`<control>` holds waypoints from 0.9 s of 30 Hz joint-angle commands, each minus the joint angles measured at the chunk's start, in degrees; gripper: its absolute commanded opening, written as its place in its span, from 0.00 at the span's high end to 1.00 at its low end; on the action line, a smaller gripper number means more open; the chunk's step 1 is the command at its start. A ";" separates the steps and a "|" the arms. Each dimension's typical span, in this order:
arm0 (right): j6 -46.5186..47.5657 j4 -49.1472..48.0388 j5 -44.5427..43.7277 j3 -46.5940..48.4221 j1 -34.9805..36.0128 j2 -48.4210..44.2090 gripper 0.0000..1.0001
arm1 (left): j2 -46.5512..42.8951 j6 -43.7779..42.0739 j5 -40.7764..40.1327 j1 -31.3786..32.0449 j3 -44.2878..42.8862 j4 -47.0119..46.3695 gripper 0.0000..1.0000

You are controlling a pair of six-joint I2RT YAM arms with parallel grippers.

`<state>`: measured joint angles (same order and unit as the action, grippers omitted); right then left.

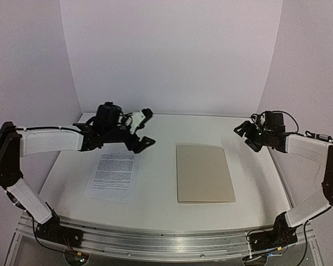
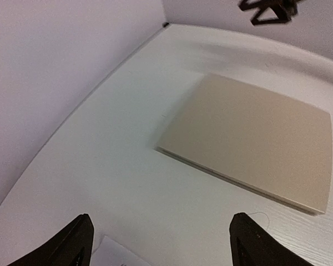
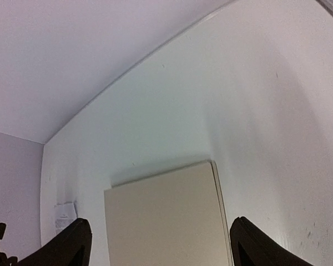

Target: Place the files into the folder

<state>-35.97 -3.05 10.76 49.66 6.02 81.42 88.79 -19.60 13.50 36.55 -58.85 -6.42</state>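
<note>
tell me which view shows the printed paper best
Top external: the files lie nearly whole and flat, text blocks visible, left of the folder. Left wrist catches only a corner; right wrist a small distant sliver.

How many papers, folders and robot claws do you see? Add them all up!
paper: 1 showing (whether another lies under it, I cannot tell)
folder: 1
claws: 2, the left claw and the right claw
Total: 4

One folder, one visible printed sheet, two claws
</note>
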 commanded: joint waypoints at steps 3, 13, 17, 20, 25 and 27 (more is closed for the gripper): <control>-5.89 22.93 -4.69 -4.78 5.73 0.29 0.19 | 12.37 -9.97 -19.73 22.99 -14.75 21.14 0.15; -7.37 26.34 -6.87 -12.02 13.01 -3.05 0.18 | 30.30 -16.01 -30.67 39.85 -31.76 28.39 0.06; -7.22 26.74 -8.00 -12.79 13.07 -5.76 0.18 | 34.69 -15.97 -33.63 41.62 -36.05 30.34 0.14; -8.22 26.70 -8.70 -13.93 13.07 -7.63 0.18 | 36.82 -16.72 -36.16 42.56 -36.72 29.92 0.21; -8.58 26.69 -9.42 -15.36 13.13 -9.58 0.18 | 39.47 -19.76 -40.56 43.57 -35.57 26.56 0.31; -8.57 26.69 -9.35 -15.93 13.08 -10.18 0.18 | 39.56 -20.25 -41.34 43.68 -35.38 24.99 0.33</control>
<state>-43.65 22.77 2.66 34.85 18.85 73.03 127.57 -37.52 -23.06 79.58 -92.77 21.03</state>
